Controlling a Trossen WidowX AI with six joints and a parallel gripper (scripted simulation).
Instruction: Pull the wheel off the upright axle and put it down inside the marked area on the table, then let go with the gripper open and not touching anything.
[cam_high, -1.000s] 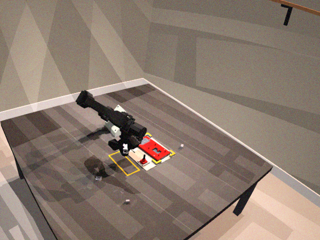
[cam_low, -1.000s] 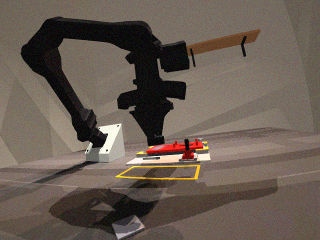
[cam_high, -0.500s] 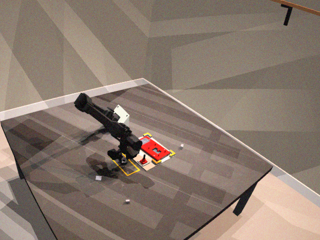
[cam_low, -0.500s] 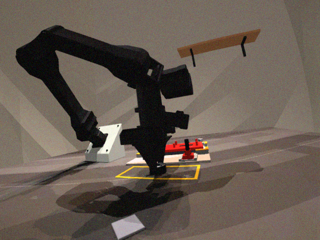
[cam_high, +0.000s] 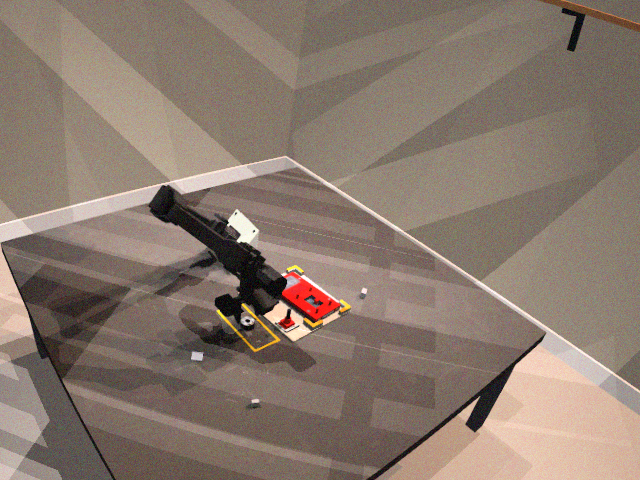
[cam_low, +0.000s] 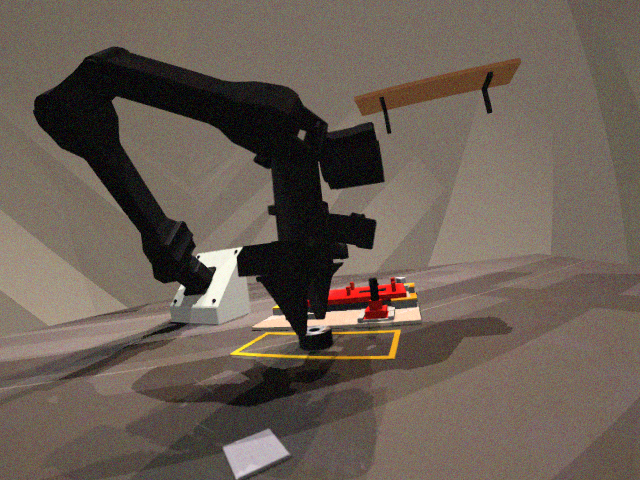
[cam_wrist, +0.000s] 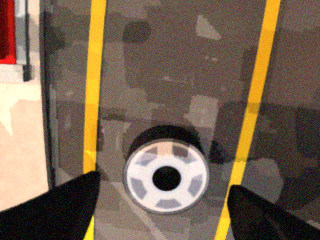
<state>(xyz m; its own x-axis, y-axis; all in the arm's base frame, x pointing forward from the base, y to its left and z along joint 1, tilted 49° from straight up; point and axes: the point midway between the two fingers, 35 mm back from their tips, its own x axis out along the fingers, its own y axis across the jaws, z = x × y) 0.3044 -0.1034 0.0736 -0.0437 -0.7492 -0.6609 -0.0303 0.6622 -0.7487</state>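
1. Dark table (cam_high: 413, 335) carries a yellow marked area (cam_low: 392, 343)
2. Wheel (cam_wrist: 166, 178) lies flat inside it
3. Gripper (cam_wrist: 162, 205) is spread, fingers clear of the wheel on both sides

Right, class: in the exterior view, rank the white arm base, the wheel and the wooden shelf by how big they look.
1. Wooden shelf, longest, though farthest away.
2. White arm base.
3. Wheel, clearly smallest, lying inside the yellow marked area.
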